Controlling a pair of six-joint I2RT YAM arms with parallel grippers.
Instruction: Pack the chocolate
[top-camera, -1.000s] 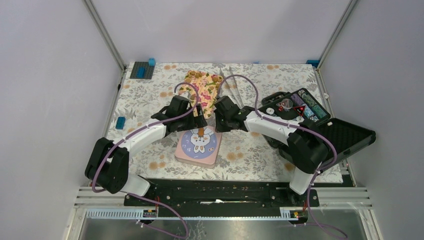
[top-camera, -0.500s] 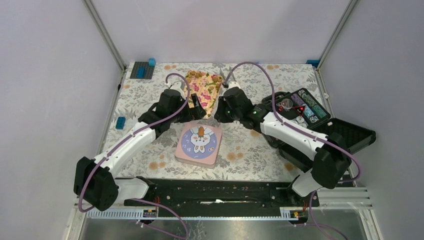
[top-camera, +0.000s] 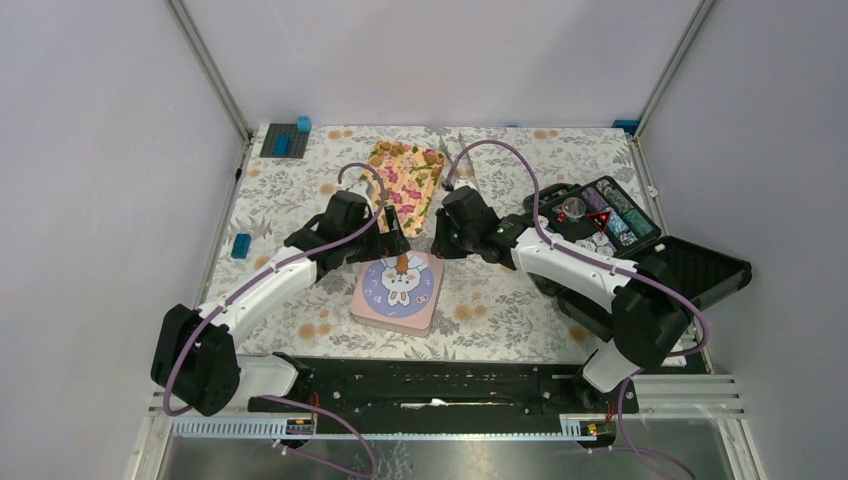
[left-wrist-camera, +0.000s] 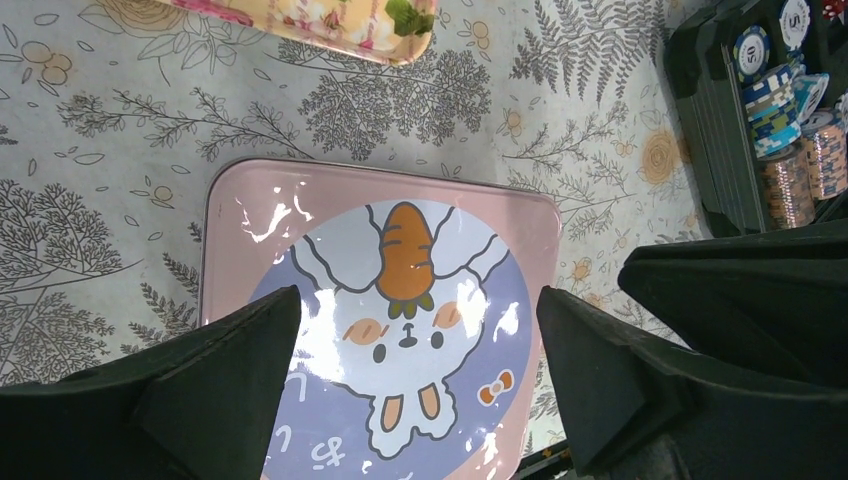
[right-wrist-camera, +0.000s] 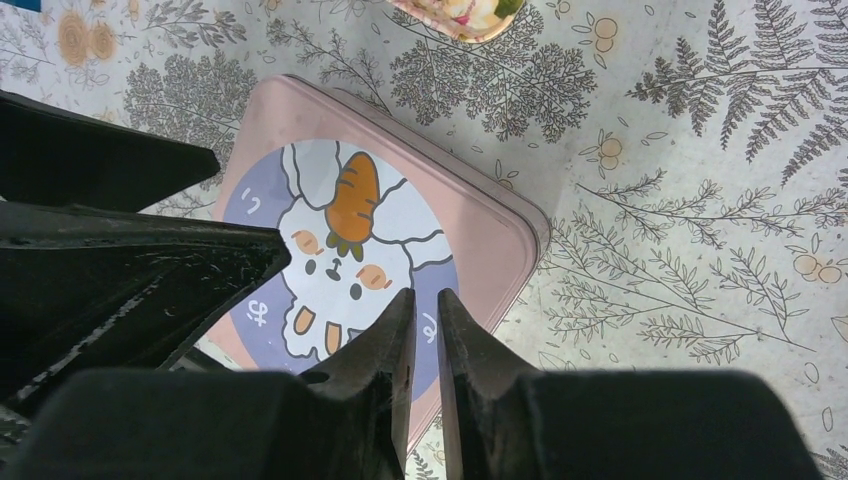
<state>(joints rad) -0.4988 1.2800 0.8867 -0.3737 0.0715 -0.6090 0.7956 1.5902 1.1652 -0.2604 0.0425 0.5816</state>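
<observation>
Left gripper (left-wrist-camera: 417, 300): fingers spread wide apart, holding nothing, poised over the far half of a pink tin (top-camera: 397, 290). The fingertips do not touch the lid.

Right gripper (right-wrist-camera: 425, 297): fingers drawn almost together, with only a thin slit between them and nothing in it. It is poised at the tin's 1 o'clock corner, just beside the left gripper.

Tin: lid on. The lid is printed with a white rabbit and an orange carrot on a lilac disc. A few white curled marks sit beside the rabbit and are not readable. No brand is visible.

Chocolate (top-camera: 388, 153): small golden-brown lumps on the far end of a flowered tray (top-camera: 410, 185). The tray is at 12 o'clock from both grippers, beyond the tin and apart from it. None is in either gripper.

At 3 o'clock stands an open black case (top-camera: 700, 265) holding striped chips (left-wrist-camera: 775, 95). One chip appears to read "50". Everything rests on a leaf-patterned cloth (top-camera: 520, 310).
</observation>
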